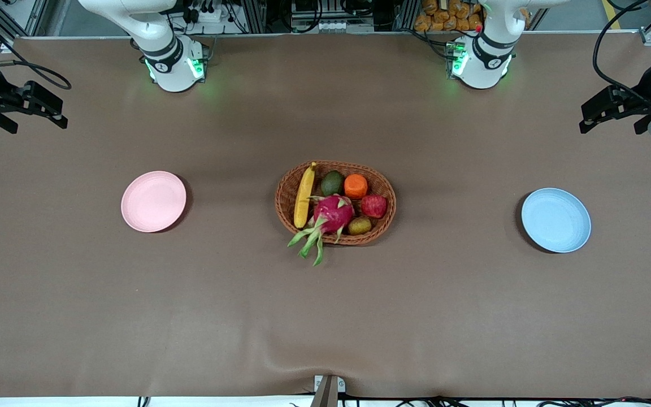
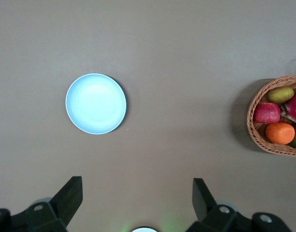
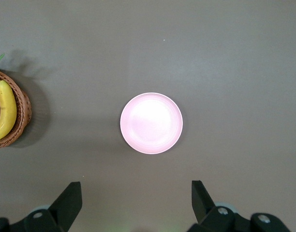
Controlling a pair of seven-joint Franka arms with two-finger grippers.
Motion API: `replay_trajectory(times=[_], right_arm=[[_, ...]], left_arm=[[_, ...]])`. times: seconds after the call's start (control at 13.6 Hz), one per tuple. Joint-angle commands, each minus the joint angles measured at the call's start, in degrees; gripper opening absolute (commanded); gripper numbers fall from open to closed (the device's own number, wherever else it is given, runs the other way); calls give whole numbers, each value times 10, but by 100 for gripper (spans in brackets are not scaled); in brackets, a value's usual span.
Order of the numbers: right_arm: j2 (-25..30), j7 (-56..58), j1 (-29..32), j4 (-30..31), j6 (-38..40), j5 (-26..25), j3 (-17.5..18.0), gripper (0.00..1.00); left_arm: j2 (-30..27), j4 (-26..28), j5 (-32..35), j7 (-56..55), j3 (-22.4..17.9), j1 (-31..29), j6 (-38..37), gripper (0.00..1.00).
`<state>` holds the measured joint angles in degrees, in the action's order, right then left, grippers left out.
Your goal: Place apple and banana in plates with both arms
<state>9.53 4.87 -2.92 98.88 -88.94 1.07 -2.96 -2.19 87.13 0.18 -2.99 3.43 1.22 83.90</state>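
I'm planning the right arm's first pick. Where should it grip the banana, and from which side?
Probably mid-length on the banana, from above, fingers across its narrow width. It lies along the basket rim at the right arm's end, with the dragon fruit beside it, so side approaches look blocked.

- Even, soft overhead light fills all three views; the brown counter [image 1: 133,316] reads evenly lit, without hot spots.
- Shadows are faint and short: a dark crescent hugs the pink plate [image 1: 153,201] and the blue plate [image 1: 556,220], a soft one edges the basket [image 1: 385,217].
- Green glow from the arm bases [image 1: 196,66] spills onto the counter.
- In the wrist views both plates show a mild pale sheen at their centers.
- Each tool's fingers [image 2: 66,199] look dark, with little detail.
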Motion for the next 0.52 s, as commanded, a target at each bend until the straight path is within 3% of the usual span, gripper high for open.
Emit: replay_trajectory(times=[0.0,0.44], right_arm=[[-7,8,-1,-14,8,7,-3,100],[-9,3,-3,-14,11,7,-2,100]], left_arm=[[6,-9,-9,8,1,-3,0,100],[31,-9,-10,1,3,4,0,100]])
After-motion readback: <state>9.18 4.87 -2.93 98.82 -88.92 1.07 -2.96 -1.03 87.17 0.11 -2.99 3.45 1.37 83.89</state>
